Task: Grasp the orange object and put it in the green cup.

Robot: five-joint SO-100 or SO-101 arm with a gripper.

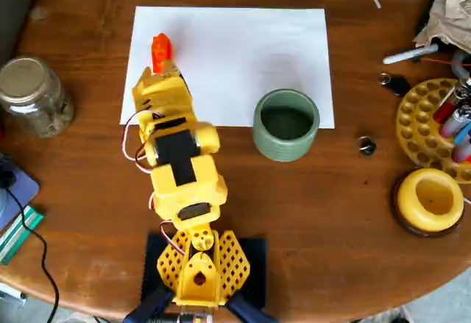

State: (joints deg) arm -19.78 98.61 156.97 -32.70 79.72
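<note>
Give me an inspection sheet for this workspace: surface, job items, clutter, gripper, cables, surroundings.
Surface: round brown wooden table with a white paper sheet on it.
Job's things: orange object on the paper's left part, partly covered by the arm; green cup upright at the paper's lower edge, nothing seen inside.
Clutter: glass jar at left; yellow round holder and yellow pen rack at right; marker, crumpled paper.
Gripper: gripper over the orange object; jaws slightly open.
Cables: red and white wires on the arm; black cable at left.
Surroundings: grey floor past the table's edge.
</note>
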